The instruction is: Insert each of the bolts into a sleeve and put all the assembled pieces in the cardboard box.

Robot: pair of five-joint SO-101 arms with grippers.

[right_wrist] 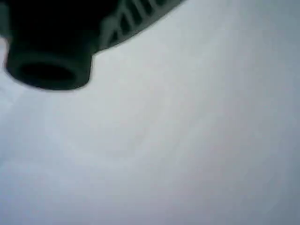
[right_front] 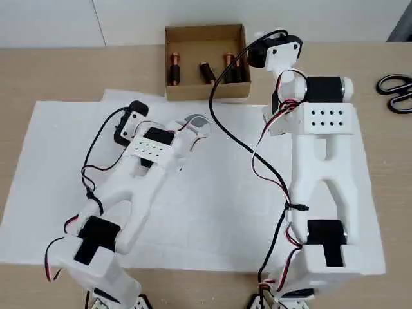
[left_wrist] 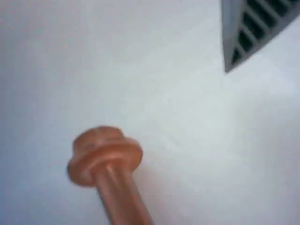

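A copper bolt (left_wrist: 105, 154) lies on the white sheet in the left wrist view, its shaft running out of the bottom of the view; one ribbed finger (left_wrist: 253, 33) shows beside it. My left gripper sits just below the cardboard box (right_front: 168, 61), left of centre. In the right wrist view a black sleeve (right_wrist: 47, 51) is held against a ribbed finger (right_wrist: 136, 18), open end outward, above the sheet. The right arm's wrist (right_front: 309, 109) stands right of the box, and its gripper is hidden beneath it. Four assembled bolt-and-sleeve pieces (right_front: 206, 72) lie in the box.
A white sheet (right_front: 219, 212) covers the middle of the wooden table. Scissors (right_front: 396, 90) lie at the far right edge. A black cable (right_front: 238, 138) loops across the sheet between the two arms.
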